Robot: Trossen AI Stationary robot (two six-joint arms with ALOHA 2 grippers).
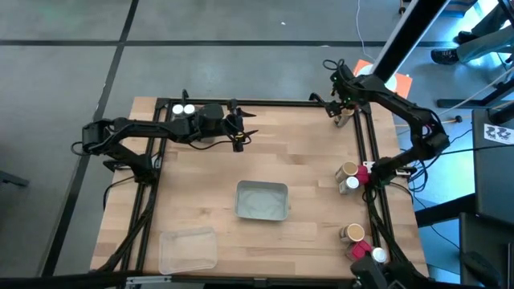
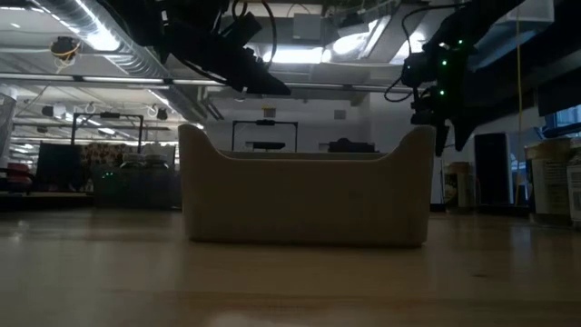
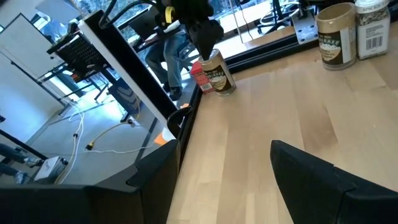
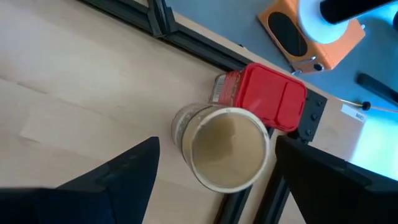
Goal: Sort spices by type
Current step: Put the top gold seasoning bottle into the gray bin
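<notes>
At the table's far right corner a tan-lidded spice jar (image 4: pixel 227 148) stands upright beside a red-lidded boxy spice container (image 4: pixel 267 96). My right gripper (image 1: pixel 343 111) hangs above the jar, pointing steeply down. It is open, with one finger on either side of the jar and clear of it. More spices stand along the right edge: a tan-lidded jar (image 1: pixel 347 170), a white-capped jar (image 1: pixel 352 184) and a red one (image 1: pixel 368 167), with another such group (image 1: pixel 358 241) nearer the front. Two white-capped jars (image 1: pixel 184 109) stand at the far left. My left gripper (image 1: pixel 241 133) waits open over the far middle, holding nothing.
A grey tray (image 1: pixel 262 201) sits at the table's middle and a clear tray (image 1: pixel 188 249) near the front left. A black frame rail (image 4: pixel 186 37) runs along the table's far and right edges, close behind the corner jar. An orange device (image 4: pixel 311 31) lies on the floor beyond the table.
</notes>
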